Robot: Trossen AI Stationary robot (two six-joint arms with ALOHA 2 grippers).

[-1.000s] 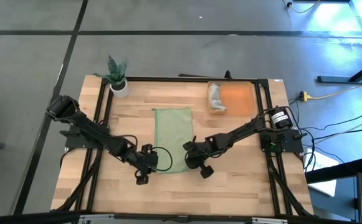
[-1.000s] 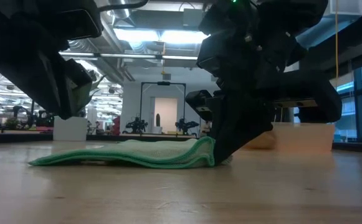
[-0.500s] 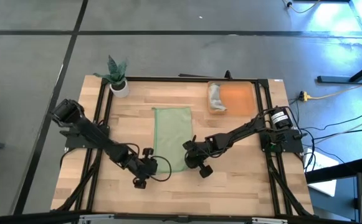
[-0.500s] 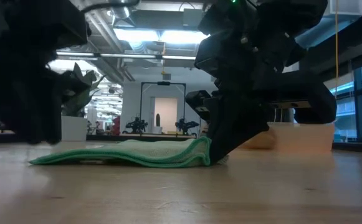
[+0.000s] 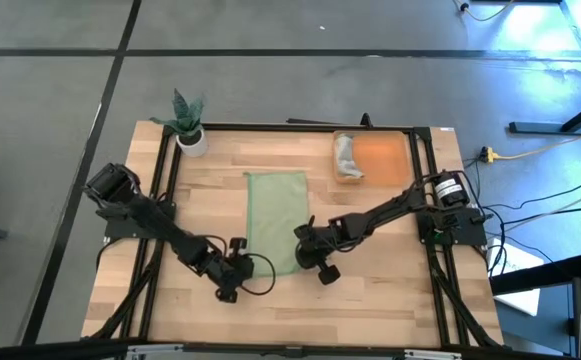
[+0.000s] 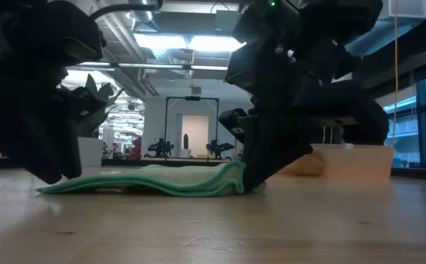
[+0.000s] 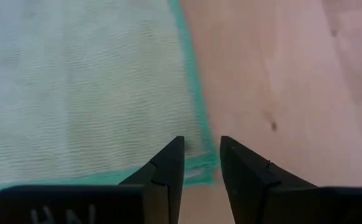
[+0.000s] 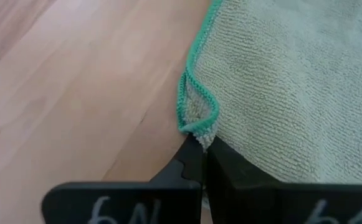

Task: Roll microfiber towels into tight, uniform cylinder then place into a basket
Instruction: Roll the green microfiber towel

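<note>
The light green towel (image 5: pixel 276 218) lies flat on the table, its long side running near to far; it also shows in the low view (image 6: pixel 154 180). My left gripper (image 5: pixel 238 263) is low at the towel's near left corner (image 7: pixel 204 169). It is slightly open, with its fingertips on either side of the corner's edge. My right gripper (image 5: pixel 307 253) is shut on the towel's near right corner. The grey towel (image 5: pixel 347 155) lies rolled in the left end of the orange basket (image 5: pixel 382 160) at the far right. My right gripper pinches the green towel's near right corner (image 8: pixel 197 124) between its two fingers, slanting down from the table's right side. The cloth puckers into a small raised fold at the fingertips. The rest of the towel lies on the table.
A small white plant pot (image 5: pixel 192 140) stands at the far left corner. Black frame rails (image 5: pixel 165 180) run along both sides of the table. Bare wood lies near the front edge (image 5: pixel 290 310).
My left gripper has come down to the table at the towel's near left corner. My right gripper has stayed shut on the near right corner, almost still. The rest of the towel has stayed flat.
</note>
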